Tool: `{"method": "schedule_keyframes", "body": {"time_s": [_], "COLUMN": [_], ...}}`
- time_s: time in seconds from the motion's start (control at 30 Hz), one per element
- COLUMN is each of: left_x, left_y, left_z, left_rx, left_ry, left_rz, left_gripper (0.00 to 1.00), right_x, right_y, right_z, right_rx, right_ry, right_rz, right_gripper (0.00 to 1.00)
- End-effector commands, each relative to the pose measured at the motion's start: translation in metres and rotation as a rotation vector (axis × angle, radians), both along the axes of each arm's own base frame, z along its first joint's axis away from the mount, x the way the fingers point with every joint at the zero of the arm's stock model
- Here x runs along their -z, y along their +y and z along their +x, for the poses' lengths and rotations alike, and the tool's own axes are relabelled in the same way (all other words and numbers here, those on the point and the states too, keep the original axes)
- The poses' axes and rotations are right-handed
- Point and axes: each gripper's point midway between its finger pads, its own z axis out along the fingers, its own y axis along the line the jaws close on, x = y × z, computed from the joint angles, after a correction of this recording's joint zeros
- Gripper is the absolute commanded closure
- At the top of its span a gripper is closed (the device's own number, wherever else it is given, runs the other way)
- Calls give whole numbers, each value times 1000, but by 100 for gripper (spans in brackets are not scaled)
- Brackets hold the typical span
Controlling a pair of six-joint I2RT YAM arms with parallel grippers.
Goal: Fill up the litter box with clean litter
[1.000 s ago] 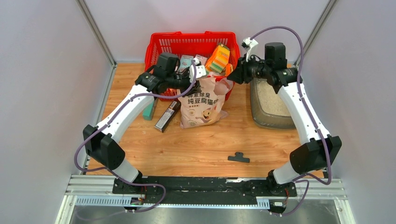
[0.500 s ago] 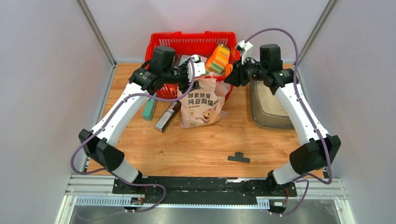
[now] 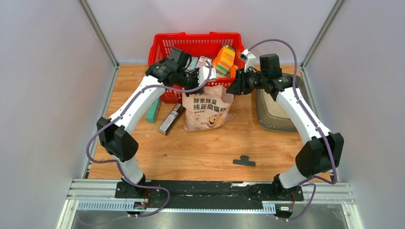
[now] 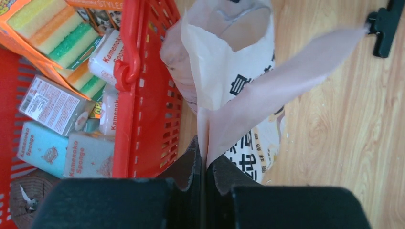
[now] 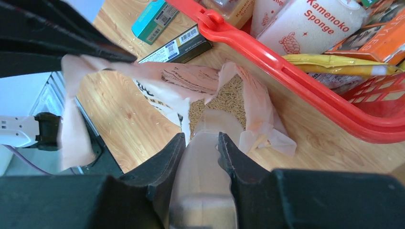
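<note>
The pinkish-cream cat-print bag (image 3: 205,112) stands open in front of the red basket. My left gripper (image 3: 206,78) is shut on the bag's top edge (image 4: 224,119) and holds the mouth open. My right gripper (image 3: 232,88) is shut on the clear scoop's handle (image 5: 203,152), with the scoop's front down in the bag mouth. Beige litter granules (image 5: 224,100) show inside the bag. The grey litter box (image 3: 267,125) sits to the right, behind my right arm, with pale litter (image 3: 276,102) in it.
The red basket (image 3: 165,52) holds sponge packs (image 4: 47,102) and boxes right behind the bag. A teal box (image 3: 154,112) and a black box (image 3: 171,119) lie left of the bag. A black clip (image 3: 244,161) lies on the wood nearer the front.
My right gripper has moved lower at the bag mouth with the scoop. My left arm has swung back and right, still holding the bag's edge.
</note>
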Motion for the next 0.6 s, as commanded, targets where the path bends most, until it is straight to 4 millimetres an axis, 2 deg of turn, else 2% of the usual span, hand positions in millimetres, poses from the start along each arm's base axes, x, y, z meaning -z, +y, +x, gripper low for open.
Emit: {"method": "schedule_keyframes", "body": {"time_s": [0.0, 0.03, 0.07, 0.13, 0.17, 0.2, 0.23, 0.27, 0.33, 0.5, 0.57], "left_x": [-28, -30, -40, -39, -53, -50, -54, -64, -66, -68, -70], "left_y": [1, 1, 0, -5, -6, -10, -12, -13, -18, -22, -22], "left_z": [-40, -45, -54, -58, -66, -65, -68, -75, -76, -73, -70], "left_rx": [34, 16, 17, -21, -13, -14, -20, -17, -19, -51, -88], "left_ry": [75, 106, 111, 145, 118, 97, 96, 65, 52, 58, 66], "left_rz": [-77, -101, -135, -196, -237, -266, -292, -321, -357, -392, -408], "left_gripper": [100, 100, 100, 100, 100, 100, 100, 100, 100, 100, 100], "right_x": [-16, -22, -18, -21, -21, -20, -16, -9, -3, 24, 26], "right_y": [12, 17, 8, 11, 6, 5, 8, 4, 6, -12, -18], "right_z": [-1, -3, 9, 11, 17, 18, 18, 22, 24, 30, 31], "right_rx": [-1, 15, 108, 154, 210, 237, 249, 290, 325, 462, 517], "right_ry": [24, 22, 2, -39, -62, -72, -79, -85, -90, -93, -101], "right_rz": [74, 56, -12, -55, -90, -112, -142, -178, -196, -320, -325], "right_gripper": [100, 100, 100, 100, 100, 100, 100, 100, 100, 100, 100]}}
